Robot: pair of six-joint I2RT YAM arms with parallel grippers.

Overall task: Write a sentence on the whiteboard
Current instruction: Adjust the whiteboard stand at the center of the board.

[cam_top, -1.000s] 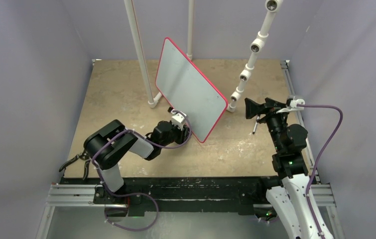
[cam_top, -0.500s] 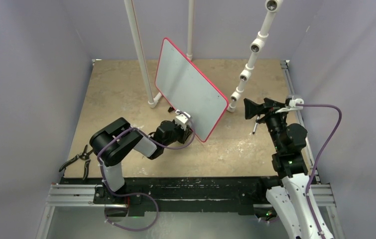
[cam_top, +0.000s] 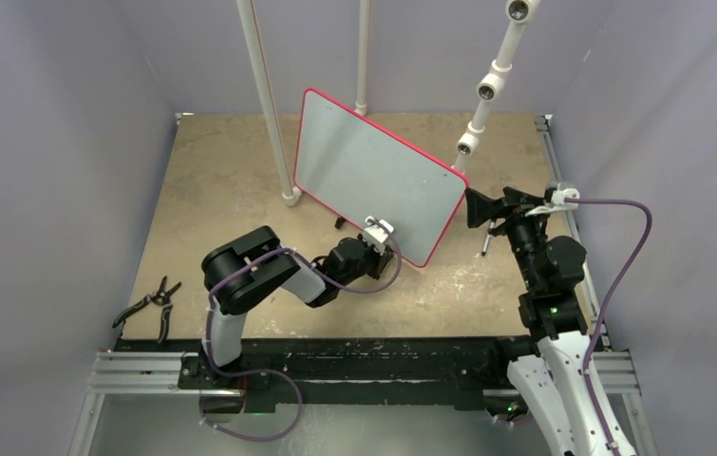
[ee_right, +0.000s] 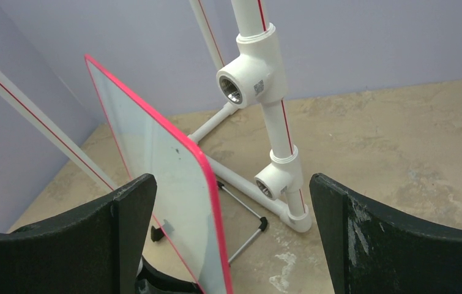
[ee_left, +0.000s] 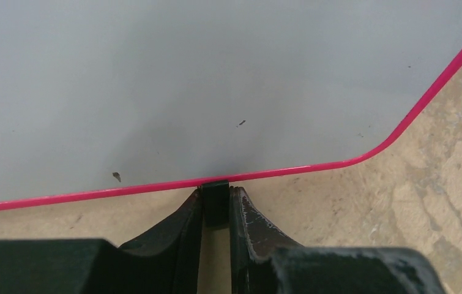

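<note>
Whiteboard stands upright on the table, white pipe frame just behind it. Left gripper is clamped on the small black foot under its bottom rim; right gripper, jaws wide apart, hovers just beside its right edge.

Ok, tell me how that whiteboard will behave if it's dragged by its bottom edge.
The whiteboard is probably stiff: its red rim runs straight where the left hand pinches the foot under it. Propped on a thin wire stand, it likely tips easily. Its glossy face looks slippery, so the rim seems the safer hold.
</note>
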